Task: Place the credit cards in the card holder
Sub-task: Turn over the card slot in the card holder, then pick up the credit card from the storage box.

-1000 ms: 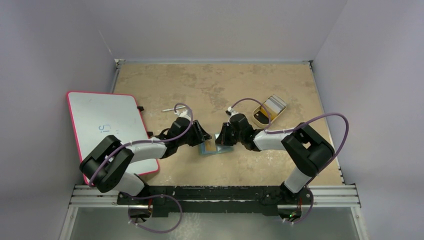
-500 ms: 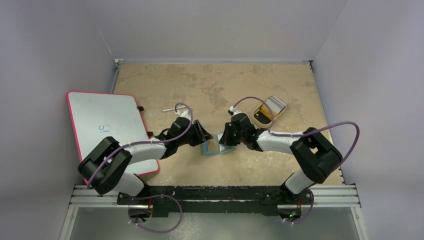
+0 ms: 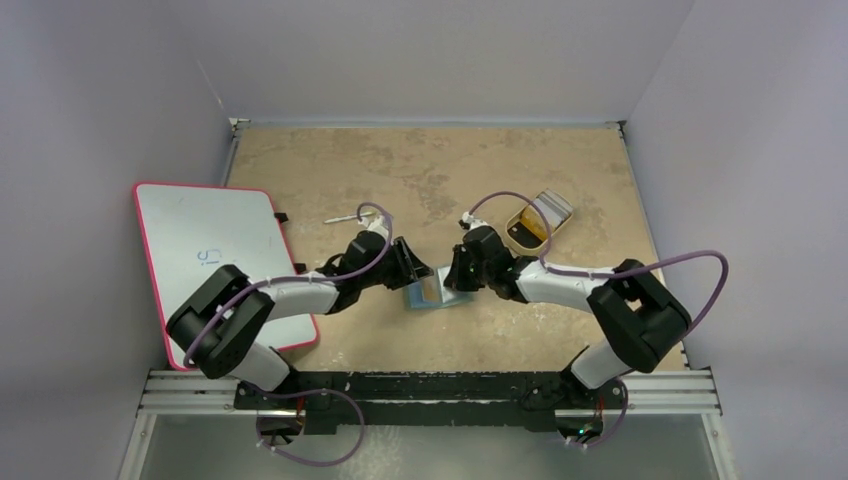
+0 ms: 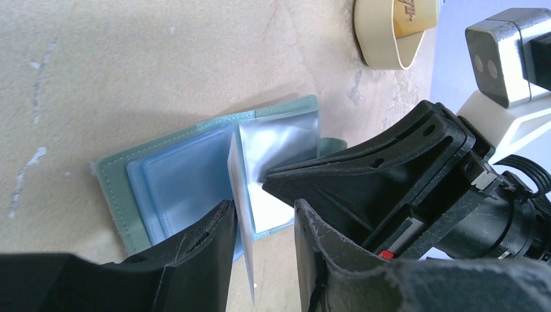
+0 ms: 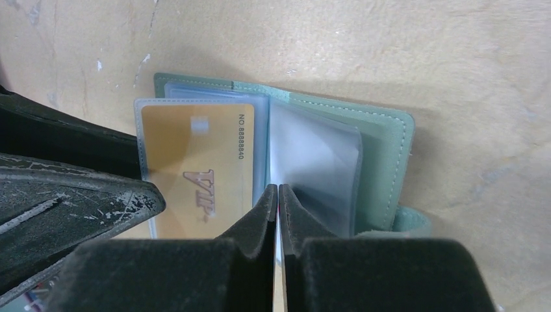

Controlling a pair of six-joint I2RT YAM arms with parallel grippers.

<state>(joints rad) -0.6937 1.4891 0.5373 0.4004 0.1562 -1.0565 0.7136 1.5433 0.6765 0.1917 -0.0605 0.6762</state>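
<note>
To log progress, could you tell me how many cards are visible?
4: a gold card in a sleeve of the holder; a black card, a yellow card and a grey card in the tray. A clear sleeve of the holder sits edge-on in the right gripper.

We see the grey-green card holder lying open on the bench, its clear sleeves fanned up. A gold VIP card sits inside one sleeve. The other cards rest in the tan tray, well apart from the holder.
</note>
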